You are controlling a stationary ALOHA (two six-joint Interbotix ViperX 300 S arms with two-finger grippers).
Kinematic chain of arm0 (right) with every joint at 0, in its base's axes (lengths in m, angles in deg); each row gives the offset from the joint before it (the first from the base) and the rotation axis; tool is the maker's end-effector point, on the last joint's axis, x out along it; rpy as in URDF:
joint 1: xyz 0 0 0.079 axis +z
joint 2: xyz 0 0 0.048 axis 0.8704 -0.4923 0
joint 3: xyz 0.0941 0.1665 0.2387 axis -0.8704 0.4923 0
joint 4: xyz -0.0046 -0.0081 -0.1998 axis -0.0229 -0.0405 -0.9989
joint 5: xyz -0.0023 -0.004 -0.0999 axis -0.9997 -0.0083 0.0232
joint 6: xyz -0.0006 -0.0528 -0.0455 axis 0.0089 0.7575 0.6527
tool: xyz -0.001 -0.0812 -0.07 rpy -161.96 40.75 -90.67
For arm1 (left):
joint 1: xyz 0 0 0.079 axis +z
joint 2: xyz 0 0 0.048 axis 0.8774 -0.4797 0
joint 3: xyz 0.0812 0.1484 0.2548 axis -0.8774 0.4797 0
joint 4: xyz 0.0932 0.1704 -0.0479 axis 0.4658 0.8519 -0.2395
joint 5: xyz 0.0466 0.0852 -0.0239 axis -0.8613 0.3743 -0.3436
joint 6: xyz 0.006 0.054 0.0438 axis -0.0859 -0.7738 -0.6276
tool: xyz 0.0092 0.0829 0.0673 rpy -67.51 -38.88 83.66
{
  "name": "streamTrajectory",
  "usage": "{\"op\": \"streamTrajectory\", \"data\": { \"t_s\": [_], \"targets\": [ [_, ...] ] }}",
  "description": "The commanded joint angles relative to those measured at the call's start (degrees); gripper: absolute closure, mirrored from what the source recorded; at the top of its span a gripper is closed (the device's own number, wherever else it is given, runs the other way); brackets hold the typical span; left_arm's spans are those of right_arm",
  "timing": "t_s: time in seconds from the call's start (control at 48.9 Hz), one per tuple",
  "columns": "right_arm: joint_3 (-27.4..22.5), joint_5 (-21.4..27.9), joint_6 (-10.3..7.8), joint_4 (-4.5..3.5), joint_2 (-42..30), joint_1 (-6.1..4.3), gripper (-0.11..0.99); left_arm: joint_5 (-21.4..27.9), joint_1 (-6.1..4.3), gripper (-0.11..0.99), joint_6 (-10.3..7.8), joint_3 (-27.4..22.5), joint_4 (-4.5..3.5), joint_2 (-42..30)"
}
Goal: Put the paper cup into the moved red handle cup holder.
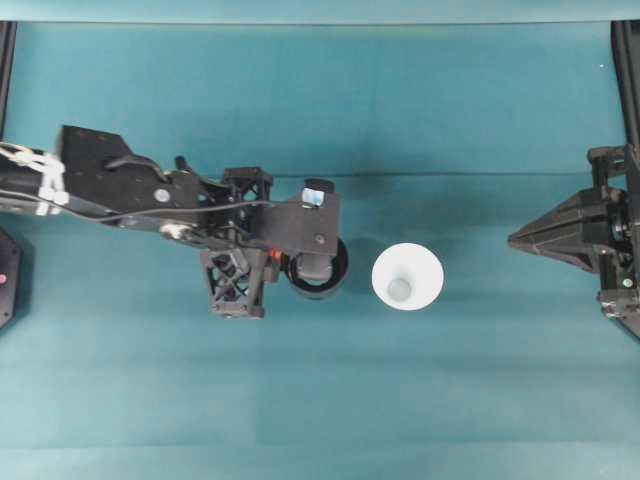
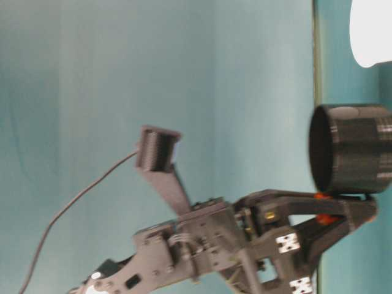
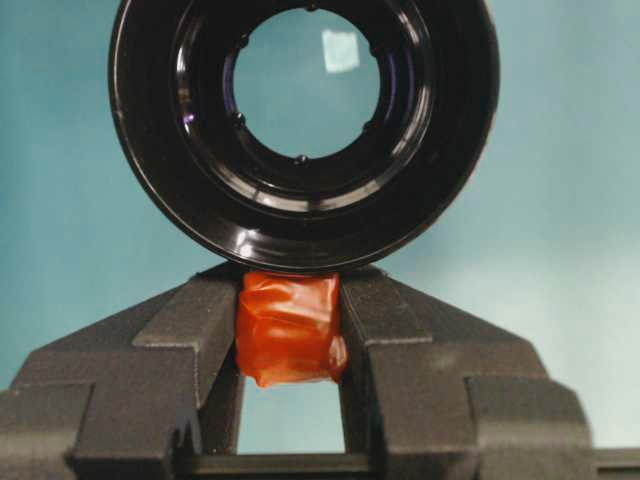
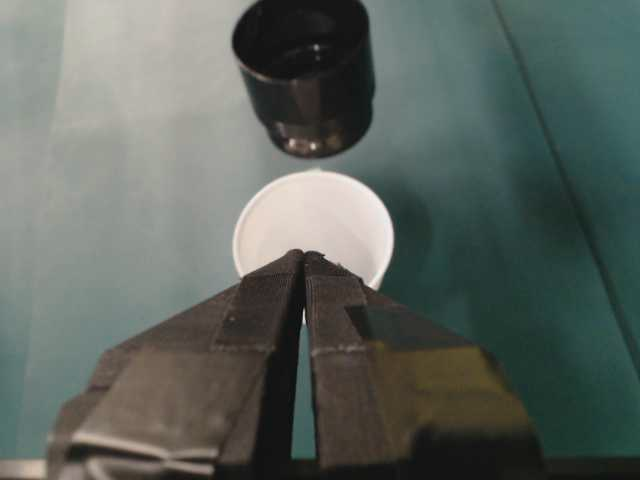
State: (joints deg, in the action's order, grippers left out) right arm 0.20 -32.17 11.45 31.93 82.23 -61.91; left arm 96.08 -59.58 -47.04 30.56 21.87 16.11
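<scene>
Teal worktop (image 1: 300, 400). Left end effector (image 3: 290, 335) clamped on red-orange handle tab (image 3: 290, 328) of red handle cup holder (image 1: 318, 272), holder just beyond its fingertips. Paper cup (image 1: 407, 278) upright beside holder, ahead of right end effector (image 4: 303, 262), fingers pressed together, empty.

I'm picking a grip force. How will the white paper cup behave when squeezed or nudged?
The paper cup looks thin-walled, so it probably crushes under a firm squeeze. Empty, it is likely very light and may slide when nudged. Its rim is wider than its base, so a high push might tip it.
</scene>
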Motion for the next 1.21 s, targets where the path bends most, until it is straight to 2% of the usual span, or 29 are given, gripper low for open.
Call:
{"op": "streamTrajectory", "data": {
  "t_s": [0.0, 0.245, 1.186],
  "targets": [
    [-0.4, -0.4, -0.35, 0.18, -0.4, -0.09, 0.95, -1.1, -0.18, 0.6, -0.09, -0.8, 0.09, -0.6],
    [-0.4, -0.3, -0.35, 0.18, -0.4, -0.09, 0.95, -3.7, -0.09, 0.6, -0.09, -0.7, 0.09, -2.9],
    [-0.3, -0.4, -0.35, 0.09, -0.4, -0.09, 0.95, -4.4, -0.26, 0.6, 0.0, 0.5, 0.09, -3.8]
  ]
}}
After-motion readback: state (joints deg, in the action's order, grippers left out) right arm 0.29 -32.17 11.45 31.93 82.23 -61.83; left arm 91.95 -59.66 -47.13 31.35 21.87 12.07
